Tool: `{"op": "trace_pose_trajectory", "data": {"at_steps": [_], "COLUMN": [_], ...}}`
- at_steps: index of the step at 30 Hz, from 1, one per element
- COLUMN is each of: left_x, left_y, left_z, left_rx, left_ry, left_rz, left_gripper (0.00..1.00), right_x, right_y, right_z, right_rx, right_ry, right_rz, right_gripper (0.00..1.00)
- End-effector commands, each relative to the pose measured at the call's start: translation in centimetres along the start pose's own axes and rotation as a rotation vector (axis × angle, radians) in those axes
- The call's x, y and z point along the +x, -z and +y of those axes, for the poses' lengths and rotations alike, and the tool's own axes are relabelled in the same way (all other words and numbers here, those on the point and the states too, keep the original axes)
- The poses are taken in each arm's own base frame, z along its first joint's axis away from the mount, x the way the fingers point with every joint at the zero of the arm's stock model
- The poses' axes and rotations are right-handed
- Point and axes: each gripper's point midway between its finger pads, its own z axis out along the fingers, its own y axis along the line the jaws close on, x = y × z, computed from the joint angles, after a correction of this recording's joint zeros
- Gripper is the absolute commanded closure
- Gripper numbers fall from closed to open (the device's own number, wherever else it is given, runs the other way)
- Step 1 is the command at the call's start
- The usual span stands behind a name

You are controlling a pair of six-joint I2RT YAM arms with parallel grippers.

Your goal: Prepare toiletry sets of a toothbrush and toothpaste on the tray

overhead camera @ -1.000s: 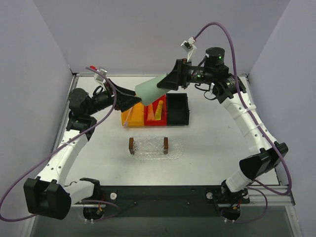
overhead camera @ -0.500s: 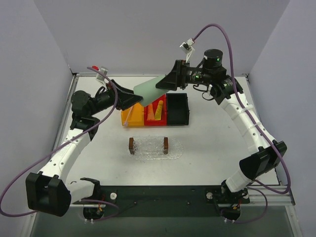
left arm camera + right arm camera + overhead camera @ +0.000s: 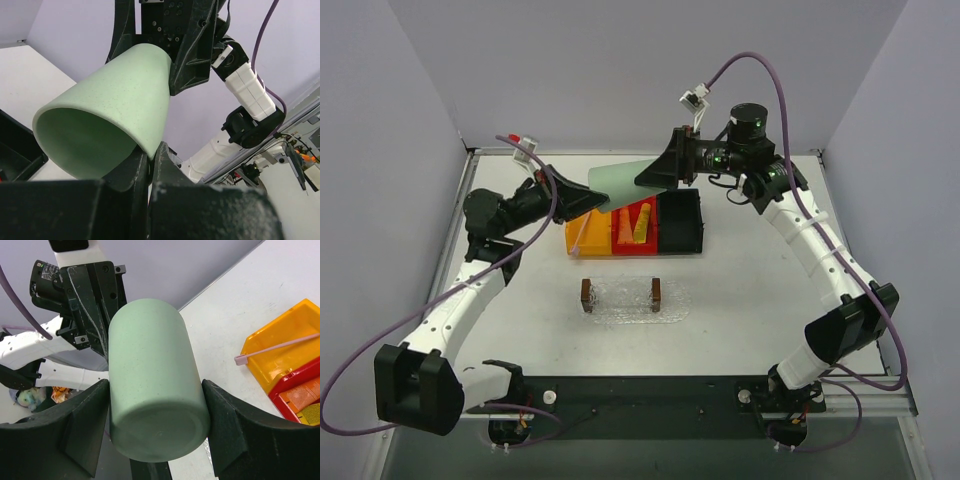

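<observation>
A pale green cup (image 3: 620, 182) hangs on its side above the bins, held from both ends. My left gripper (image 3: 592, 200) is shut on its rim, one finger inside the mouth and one outside (image 3: 150, 150). My right gripper (image 3: 658, 172) is shut on the cup's body near the base (image 3: 155, 425). The toothbrush (image 3: 280, 346) lies slanted in the orange bin (image 3: 588, 238). The yellow toothpaste (image 3: 642, 222) and the orange toothpaste (image 3: 624, 226) lie in the red bin (image 3: 635, 247). The clear tray (image 3: 625, 303) sits nearer the arms, away from both grippers.
A black bin (image 3: 680, 222) stands to the right of the red one. Two small brown blocks (image 3: 586, 296) (image 3: 656, 294) stand on the tray. Walls close the table at the back and on both sides.
My left gripper has shut on the cup's rim. The cup and my right gripper have barely moved.
</observation>
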Motion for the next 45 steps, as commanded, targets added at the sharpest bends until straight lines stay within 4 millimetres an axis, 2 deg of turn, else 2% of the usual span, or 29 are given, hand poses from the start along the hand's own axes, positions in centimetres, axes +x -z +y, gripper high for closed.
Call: {"op": "trace_pose_trajectory", "data": {"at_steps": [1, 5, 8, 9, 11, 12, 14, 16, 20, 21, 22, 23, 25, 26, 29, 30, 31, 32, 33, 34, 38, 39, 40, 42, 44, 45], "left_x": [-0.9, -0.6, -0.4, -0.7, -0.2, -0.2, -0.1, 0.0, 0.5, 0.6, 1.3, 1.1, 2.4, 2.5, 4.3, 3.9, 4.9, 4.8, 5.2, 6.3, 8.9, 9.2, 10.6, 12.1, 13.6, 14.7], "left_y": [0.0, 0.3, 0.5, 0.3, 0.6, 0.6, 0.7, 0.6, 0.3, 0.1, 0.2, -0.4, -0.5, -1.6, -2.2, -2.9, -2.7, -2.6, -3.8, -3.3, -4.3, -4.2, -4.8, -5.0, -5.5, -5.7], "left_z": [-0.7, -0.3, 0.1, -0.3, 0.8, 0.9, 1.2, 1.4, 2.1, 2.1, 3.0, 2.4, 3.8, 2.7, 3.8, 3.9, 4.2, 4.9, 4.4, 4.8, 5.3, 6.6, 5.7, 6.7, 6.5, 7.2], "left_rx": [-0.004, -0.054, -0.085, -0.084, -0.131, -0.138, -0.162, -0.173, -0.18, -0.184, -0.217, -0.202, -0.271, -0.244, -0.3, -0.308, -0.327, -0.365, -0.349, -0.372, -0.411, -0.475, -0.45, -0.467, -0.456, -0.462], "left_ry": [-0.101, -0.14, -0.221, -0.252, -0.277, -0.291, -0.312, -0.31, -0.351, -0.363, -0.34, -0.413, -0.418, -0.501, -0.57, -0.597, -0.59, -0.638, -0.663, -0.657, -0.786, -0.825, -0.857, -0.901, -0.947, -0.959], "left_rz": [-0.041, -0.004, 0.039, 0.048, 0.09, 0.102, 0.131, 0.16, 0.221, 0.235, 0.269, 0.288, 0.361, 0.389, 0.485, 0.498, 0.548, 0.579, 0.607, 0.671, 0.819, 0.858, 0.897, 0.969, 1.029, 1.072], "left_gripper": [1.0, 1.0, 1.0, 1.0, 1.0, 1.0, 1.0, 1.0, 1.0, 1.0, 1.0, 1.0, 1.0, 1.0, 1.0, 1.0, 1.0, 1.0, 1.0, 1.0, 1.0, 1.0, 1.0, 1.0, 1.0, 1.0], "right_x": [-0.6, -0.4, -0.7, -0.6, -1.1, -1.3, -1.6, -1.8, -1.9, -1.6, -1.5, -1.4, -1.0, -0.8, 0.5, 0.7, 1.2, 1.4, 1.8, 2.0, 3.6, 3.7, 3.9, 4.5, 4.9, 5.1], "right_y": [0.3, 1.3, 2.8, 3.3, 4.7, 5.6, 6.9, 8.2, 10.8, 11.3, 11.8, 12.3, 13.7, 14.2, 15.7, 16.3, 16.8, 17.2, 17.6, 18.2, 20.0, 20.5, 21.0, 22.2, 23.3, 23.9], "right_z": [2.7, 2.6, 2.7, 2.6, 2.4, 2.8, 2.1, 2.4, 1.1, 0.9, 0.5, 0.1, -1.1, -1.6, -3.0, -2.9, -3.7, -3.8, -3.7, -4.0, -5.2, -4.9, -5.0, -5.4, -5.7, -5.8], "right_rx": [-0.033, 0.004, 0.05, 0.07, 0.119, 0.132, 0.177, 0.2, 0.276, 0.292, 0.313, 0.337, 0.415, 0.45, 0.544, 0.566, 0.606, 0.624, 0.643, 0.667, 0.769, 0.784, 0.804, 0.86, 0.906, 0.932], "right_ry": [0.081, 0.12, 0.156, 0.176, 0.2, 0.221, 0.222, 0.241, 0.237, 0.234, 0.236, 0.235, 0.226, 0.244, 0.248, 0.259, 0.25, 0.256, 0.265, 0.264, 0.248, 0.257, 0.261, 0.255, 0.249, 0.246], "right_rz": [-0.028, -0.036, -0.057, -0.055, -0.081, -0.093, -0.112, -0.131, -0.16, -0.162, -0.166, -0.167, -0.164, -0.156, -0.144, -0.152, -0.146, -0.147, -0.141, -0.14, -0.129, -0.14, -0.142, -0.152, -0.156, -0.164], "right_gripper": [0.79, 0.61, 0.38, 0.35, 0.31, 0.3, 0.29, 0.28, 0.26, 0.26, 0.26, 0.26, 0.25, 0.25, 0.25, 0.25, 0.25, 0.25, 0.25, 0.25, 0.25, 0.25, 0.25, 0.25, 0.25, 0.25]}}
